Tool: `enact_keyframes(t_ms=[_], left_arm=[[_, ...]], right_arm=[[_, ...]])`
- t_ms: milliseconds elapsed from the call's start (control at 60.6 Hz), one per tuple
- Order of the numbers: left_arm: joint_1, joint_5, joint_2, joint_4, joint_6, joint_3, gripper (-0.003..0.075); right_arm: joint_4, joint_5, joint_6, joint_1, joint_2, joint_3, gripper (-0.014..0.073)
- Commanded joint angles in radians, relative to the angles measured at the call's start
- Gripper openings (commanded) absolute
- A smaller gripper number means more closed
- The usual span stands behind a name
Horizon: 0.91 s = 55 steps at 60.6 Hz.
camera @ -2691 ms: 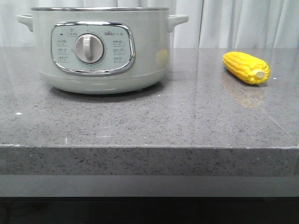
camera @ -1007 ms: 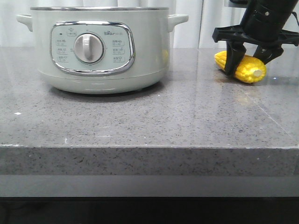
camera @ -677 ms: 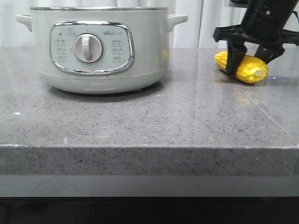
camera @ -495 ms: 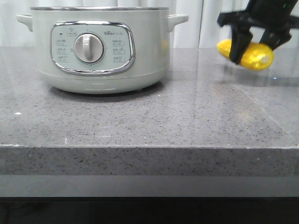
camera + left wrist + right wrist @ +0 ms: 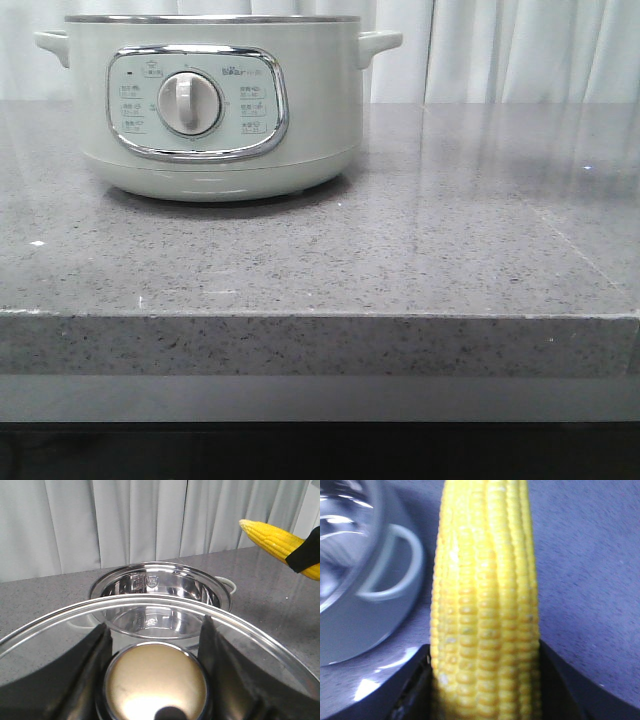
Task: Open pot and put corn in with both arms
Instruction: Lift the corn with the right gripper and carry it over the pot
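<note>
1. We see the pot at ten o'clock on the grey counter, uncovered, its steel bowl bare.
2. Our left end effector pinches the gold knob of the glass lid, held this side of the pot.
3. Our right end effector clamps the corn above the counter, beside a pot handle.
4. White curtains hang behind.

Both tools clamped, left tool, right tool
</note>
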Motion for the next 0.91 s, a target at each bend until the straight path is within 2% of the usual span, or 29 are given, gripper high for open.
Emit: enact_keyframes(t_ms=[0,281,396,594,892], left_arm=[[0.000,-0.141,-0.004,-0.006,-0.004,-0.038,0.0220],[0.000,-0.142,-0.004,-0.006,-0.004,-0.038,0.0220],[0.000,-0.142,-0.004,-0.006,-0.004,-0.038,0.0220],[0.000,-0.142,-0.004,-0.006,-0.004,-0.038,0.0220],[0.000,-0.142,-0.004,-0.006,-0.004,-0.038,0.0220]], right_arm=[[0.069,-0.052,-0.060,0.026,-0.066,-0.035,0.0291],[0.345,-0.101,-0.265,0.131,-0.005,-0.140,0.0291],[0.408,-0.131,-0.323,0.176,0.051,-0.199,0.0291],[0.417,-0.181,-0.357,0.241,0.176,-0.297,0.0291],[0.385,-0.193,-0.359,0.246,0.317,-0.350,0.0291]])
